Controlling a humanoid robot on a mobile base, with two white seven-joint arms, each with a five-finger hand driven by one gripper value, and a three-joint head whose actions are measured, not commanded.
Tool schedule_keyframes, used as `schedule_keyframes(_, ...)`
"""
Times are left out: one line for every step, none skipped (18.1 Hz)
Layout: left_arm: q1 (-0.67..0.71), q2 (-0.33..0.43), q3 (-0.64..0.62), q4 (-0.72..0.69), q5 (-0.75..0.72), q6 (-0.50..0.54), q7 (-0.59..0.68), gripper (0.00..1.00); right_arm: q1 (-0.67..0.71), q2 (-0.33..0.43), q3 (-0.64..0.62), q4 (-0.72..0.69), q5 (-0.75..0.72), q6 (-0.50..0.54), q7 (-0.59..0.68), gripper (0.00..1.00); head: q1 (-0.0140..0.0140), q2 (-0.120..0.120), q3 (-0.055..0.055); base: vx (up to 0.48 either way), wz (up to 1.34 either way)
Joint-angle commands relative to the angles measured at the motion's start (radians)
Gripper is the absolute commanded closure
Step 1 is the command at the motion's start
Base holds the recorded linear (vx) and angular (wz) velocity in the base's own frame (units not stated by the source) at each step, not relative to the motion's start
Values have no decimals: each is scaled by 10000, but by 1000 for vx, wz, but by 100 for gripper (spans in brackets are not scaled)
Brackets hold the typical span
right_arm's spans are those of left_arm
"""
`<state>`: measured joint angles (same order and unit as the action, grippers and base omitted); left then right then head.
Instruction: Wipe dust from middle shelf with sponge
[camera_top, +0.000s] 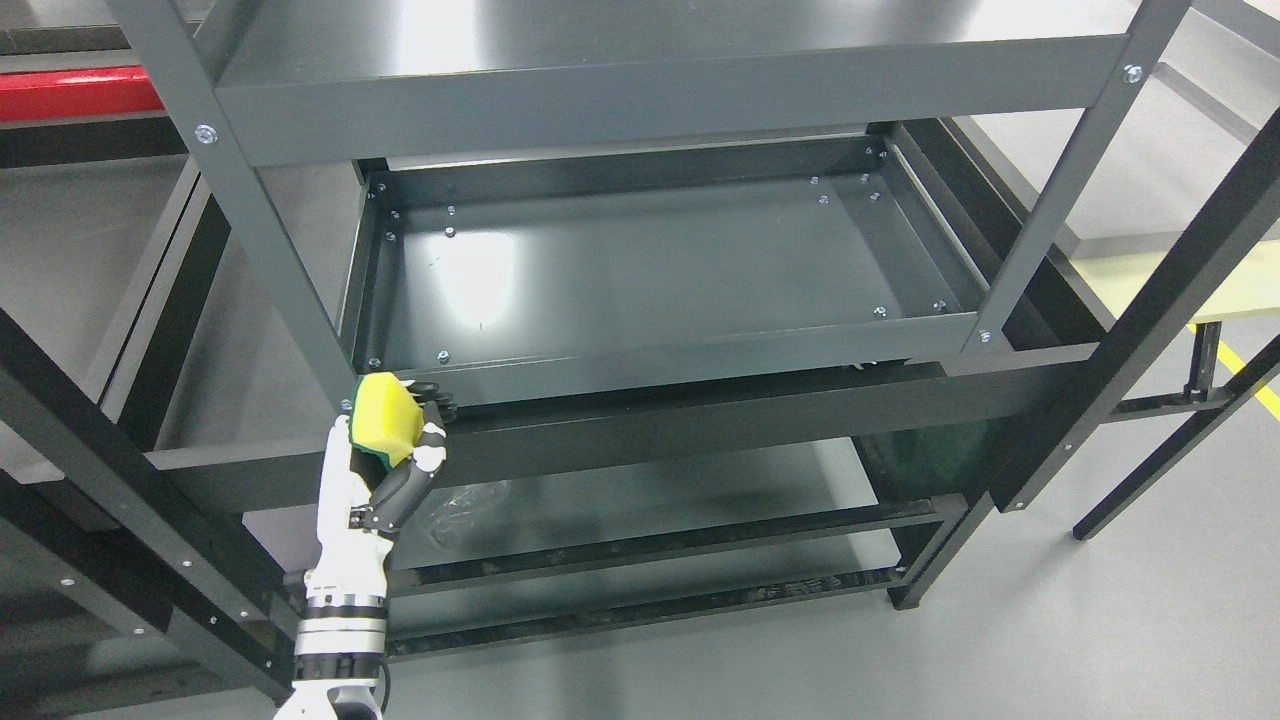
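A yellow sponge (387, 414) with a green scouring side is held in my left hand (398, 440), which rises from the bottom left. The fingers are curled around it. The hand is just in front of the front-left corner of the dark grey middle shelf (650, 275), a shallow metal tray with raised rims. The sponge sits at the level of the shelf's front rim (700, 355), outside the tray. My right arm does not show.
The top shelf (660, 90) overhangs the tray from above. A grey upright post (270, 250) stands right beside the hand. Lower shelves (640, 500) lie underneath. Black frame bars cross at left and right. Grey floor lies to the lower right.
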<state>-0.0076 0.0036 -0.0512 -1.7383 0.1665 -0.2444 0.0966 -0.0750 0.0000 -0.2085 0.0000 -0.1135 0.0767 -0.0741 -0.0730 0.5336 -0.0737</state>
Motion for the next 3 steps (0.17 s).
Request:
schedule_keyframes(60,138,650,-319,53,20,1,98,-1,-175,-1,-175,0,0,4,0,0,0,0,0,0)
schedule_keyframes(60,138,650,-319,83,20,1,98,-1,-175,-1,-175,0,0,4,0,0,0,0,0,0)
schedule_keyframes(45,138,650,-319,84,20,1,98,-1,-175,-1,-175,0,0,4,0,0,0,0,0,0)
